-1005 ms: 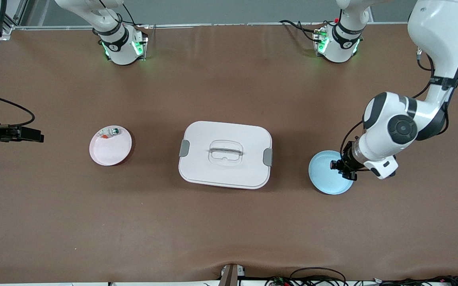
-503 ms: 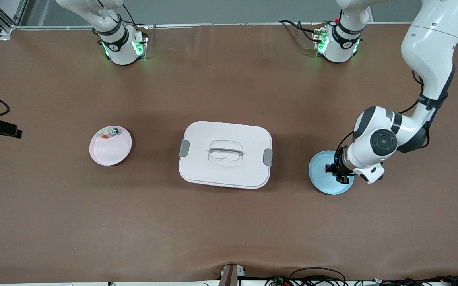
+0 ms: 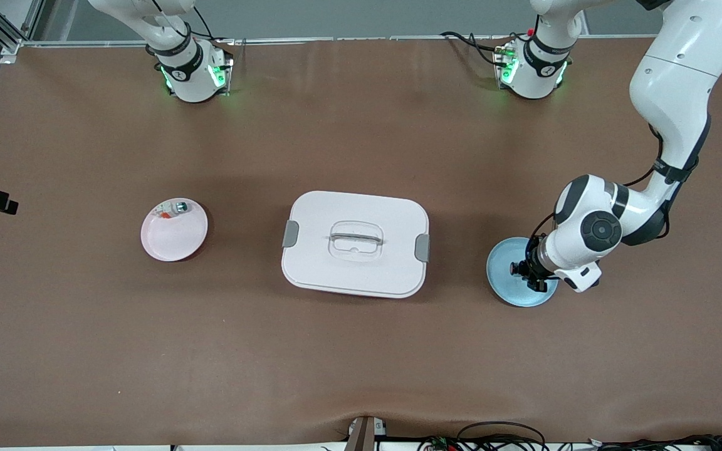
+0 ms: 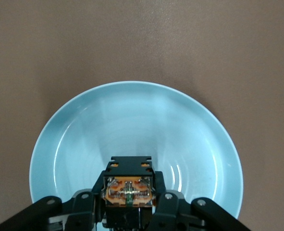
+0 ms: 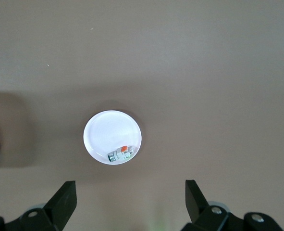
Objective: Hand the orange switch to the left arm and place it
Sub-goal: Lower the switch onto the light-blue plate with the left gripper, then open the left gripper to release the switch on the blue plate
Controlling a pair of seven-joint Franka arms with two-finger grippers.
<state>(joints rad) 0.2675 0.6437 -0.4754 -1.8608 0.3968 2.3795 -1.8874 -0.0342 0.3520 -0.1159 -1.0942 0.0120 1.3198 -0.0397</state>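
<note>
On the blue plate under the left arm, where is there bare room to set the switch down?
The left pincer, shut on the orange switch, hangs over the blue plate. The plate's floor is bare from the switch to the rim. The pink plate, near the right arm's end, has small parts against its rim.

A brown mat [image 3: 348, 351] covers the whole table — evenly lit, faintly wrinkled at its near edge, where cables [image 3: 499, 438] trail along.
</note>
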